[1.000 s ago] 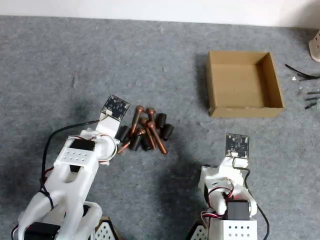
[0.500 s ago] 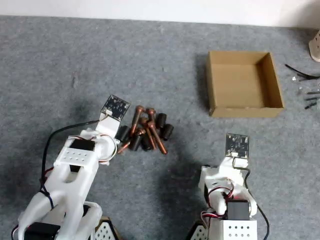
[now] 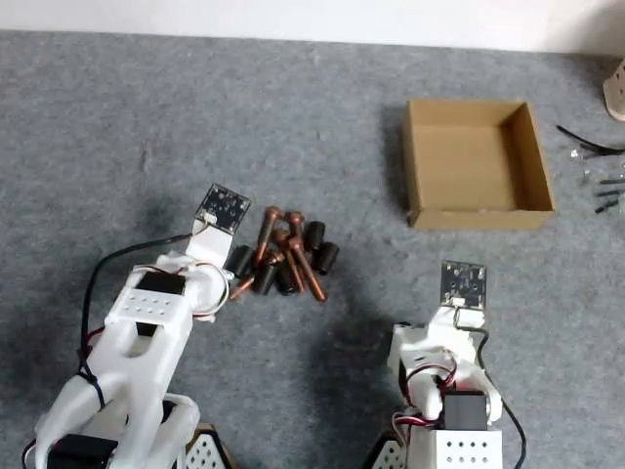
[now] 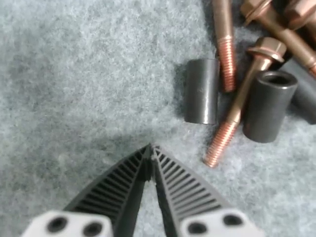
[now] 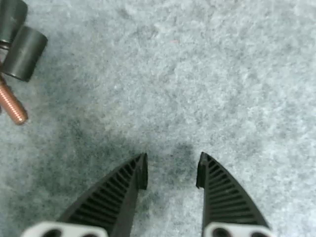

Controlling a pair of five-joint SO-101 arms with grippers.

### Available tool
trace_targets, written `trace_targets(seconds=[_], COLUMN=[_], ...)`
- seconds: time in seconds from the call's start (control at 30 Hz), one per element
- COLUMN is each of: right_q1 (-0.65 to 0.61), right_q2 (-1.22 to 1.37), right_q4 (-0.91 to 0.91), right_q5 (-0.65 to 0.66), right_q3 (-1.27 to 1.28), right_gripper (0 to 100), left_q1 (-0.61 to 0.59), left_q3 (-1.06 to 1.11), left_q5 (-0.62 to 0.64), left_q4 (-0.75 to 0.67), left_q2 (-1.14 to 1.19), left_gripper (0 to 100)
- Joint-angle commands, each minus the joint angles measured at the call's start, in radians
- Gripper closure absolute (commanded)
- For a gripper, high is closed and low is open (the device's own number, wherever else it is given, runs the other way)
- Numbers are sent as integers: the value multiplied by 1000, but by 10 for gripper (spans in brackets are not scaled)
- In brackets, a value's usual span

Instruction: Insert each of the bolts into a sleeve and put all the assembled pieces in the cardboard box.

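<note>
Spreading wide — grey carpet (image 3: 146,117) | white strip (image 3: 293,15) beyond | left claw (image 4: 150,148) clenched | right claw (image 5: 171,170) released

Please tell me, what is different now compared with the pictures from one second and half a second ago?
Nothing has visibly changed. The left claw stays shut beside the heap of bolts and sleeves, touching none of them. The right claw stays open over bare carpet. The cardboard box is in the same place and has nothing in it.
</note>
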Motion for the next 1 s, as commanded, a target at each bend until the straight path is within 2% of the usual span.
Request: trace_targets(seconds=[0.0,0.13,0.37,0.5,0.73,0.97], right_q1=[2,2,2,2,2,2], right_q2=[-10,-10,-10,-10,-10,-10], right_q4=[7,7,7,7,7,7], right_q5=[-6,-6,-6,-6,-6,-6], right_q3=[131,131,131,131,131,131], right_gripper=[844,844,844,844,844,844], left_q1=[-10,-12,13,53,96,150], left_q3=[-4,-39,-380,-513,-671,-771], left_q5=[9,9,17,77,86,87], left_q4=[-15,-11,170,224,270,324], left_q2=[-27,-33,-24,-24,-21,191], left_gripper=[989,989,989,989,985,816])
